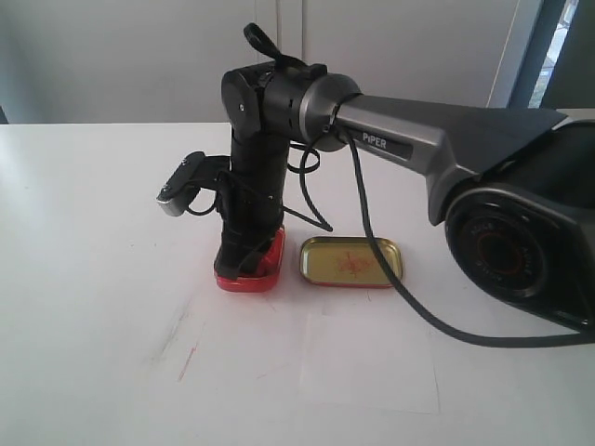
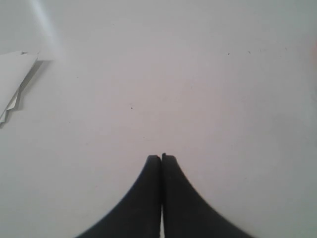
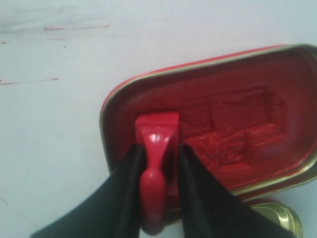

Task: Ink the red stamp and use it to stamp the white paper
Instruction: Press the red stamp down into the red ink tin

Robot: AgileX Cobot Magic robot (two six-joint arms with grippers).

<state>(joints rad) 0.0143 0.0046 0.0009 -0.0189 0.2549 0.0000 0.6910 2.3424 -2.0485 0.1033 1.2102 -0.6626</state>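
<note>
My right gripper (image 3: pixel 160 148) is shut on the narrow handle of the red stamp (image 3: pixel 157 131). The stamp's block base rests on the lumpy red pad inside the open red ink tin (image 3: pixel 292 74). In the exterior view the right gripper (image 1: pixel 244 255) points straight down into that tin (image 1: pixel 268 269) and hides the stamp. The white paper (image 1: pixel 367 362) lies flat on the table nearer the front, faint against it; I make out no mark on it. My left gripper (image 2: pixel 161 157) is shut on nothing, over bare white table.
The gold-lined tin lid (image 1: pixel 351 262) lies open side up just right of the ink tin, also in the right wrist view (image 3: pixel 277 218). Faint red smears (image 1: pixel 186 358) mark the table left of the paper. A white sheet's corner (image 2: pixel 12 74) shows in the left wrist view.
</note>
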